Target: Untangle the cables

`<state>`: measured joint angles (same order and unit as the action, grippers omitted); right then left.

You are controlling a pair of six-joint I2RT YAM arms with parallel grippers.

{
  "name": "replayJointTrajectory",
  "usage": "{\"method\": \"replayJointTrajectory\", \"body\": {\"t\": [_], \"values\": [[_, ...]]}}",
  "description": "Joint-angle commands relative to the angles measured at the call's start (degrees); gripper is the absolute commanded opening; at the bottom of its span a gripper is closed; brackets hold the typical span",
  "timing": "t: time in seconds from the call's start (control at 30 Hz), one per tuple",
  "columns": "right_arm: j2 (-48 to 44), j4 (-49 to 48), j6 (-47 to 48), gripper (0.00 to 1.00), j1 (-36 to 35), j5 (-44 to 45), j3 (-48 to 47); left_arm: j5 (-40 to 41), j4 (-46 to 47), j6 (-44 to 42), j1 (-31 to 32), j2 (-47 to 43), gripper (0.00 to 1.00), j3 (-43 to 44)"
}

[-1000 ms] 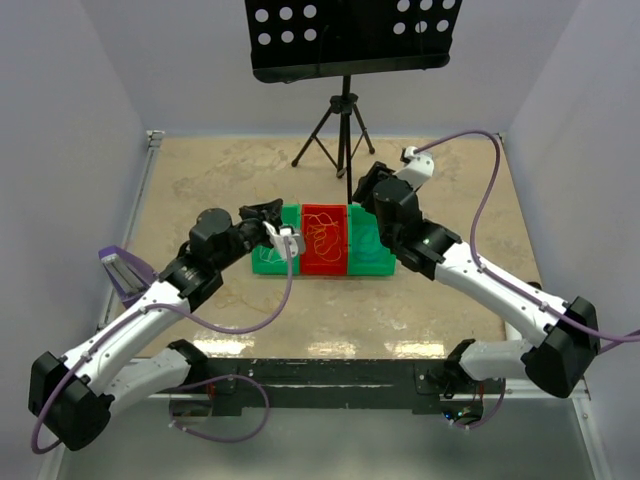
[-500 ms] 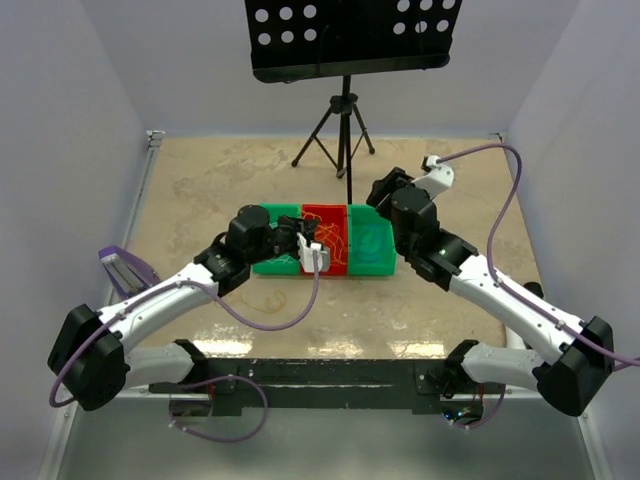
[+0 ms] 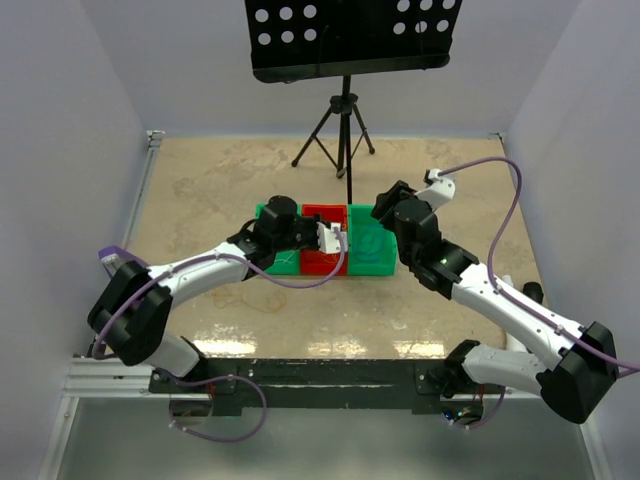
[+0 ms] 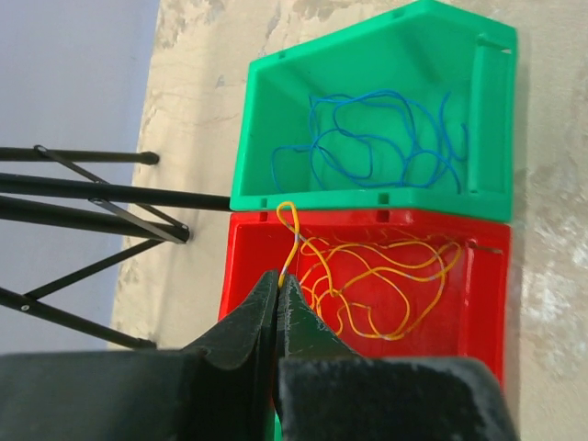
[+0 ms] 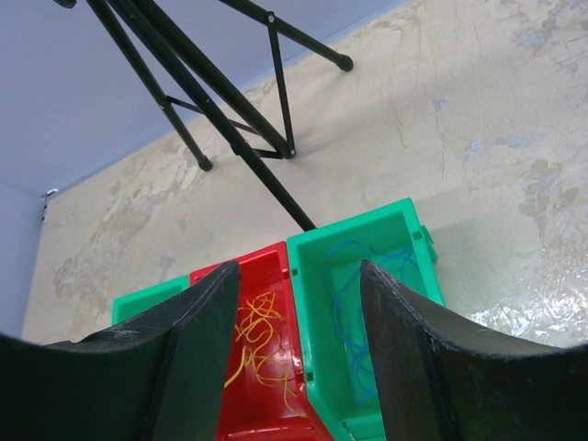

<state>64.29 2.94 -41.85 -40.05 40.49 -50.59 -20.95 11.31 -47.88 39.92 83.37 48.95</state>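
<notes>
Three bins stand side by side: a green one (image 3: pixel 262 262), a red one (image 3: pixel 318 264) and another green one (image 3: pixel 372 252). A yellow-orange cable (image 4: pixel 395 276) lies in loose loops in the red bin (image 4: pixel 478 303). My left gripper (image 4: pixel 277 280) is shut on one raised loop of it, over that bin's edge. A blue cable (image 4: pixel 386 138) is coiled in the green bin (image 4: pixel 367 197) beside it. My right gripper (image 5: pixel 299 276) hangs open and empty above the bins, its fingers (image 5: pixel 418 349) framing both the yellow-orange cable (image 5: pixel 257 322) and the blue cable (image 5: pixel 344 303). A faint pale strand (image 3: pixel 262 297) lies on the table in front of the bins.
A black music stand's tripod (image 3: pixel 345 130) stands just behind the bins, one leg (image 4: pixel 110 193) close to the red bin's far side. Pale walls close in the table on the left, right and back. A purple-and-grey object (image 3: pixel 122 268) sits at the left edge.
My left arm has swung right, from the left green bin to over the red bin, its gripper staying shut. My right gripper has drawn back a little to the right.
</notes>
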Motion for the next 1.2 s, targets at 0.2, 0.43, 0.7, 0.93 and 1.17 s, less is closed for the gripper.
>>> {"method": "replayJointTrajectory", "body": {"t": [0.2,0.43,0.7,0.93,1.17], "values": [[-2.0,-4.6,0.1,0.58,0.4,-0.9,1.9,4.3,4.0,4.5,0.2,10.3,0.0,6.8],[-2.0,-5.4,0.1,0.58,0.5,-1.3,2.1,11.3,4.1,5.2,0.2,13.0,0.0,5.5],[-2.2,-5.1,-0.2,0.58,0.6,-0.9,2.2,12.1,1.6,6.7,0.2,13.0,0.26,4.0],[-2.4,-4.8,-0.4,0.58,0.6,-0.7,2.2,11.0,0.7,7.6,0.2,11.1,0.5,4.0],[-1.3,-4.5,0.9,0.58,0.6,-0.8,0.6,9.4,-7.3,12.5,0.2,5.4,1.0,10.9]]}}
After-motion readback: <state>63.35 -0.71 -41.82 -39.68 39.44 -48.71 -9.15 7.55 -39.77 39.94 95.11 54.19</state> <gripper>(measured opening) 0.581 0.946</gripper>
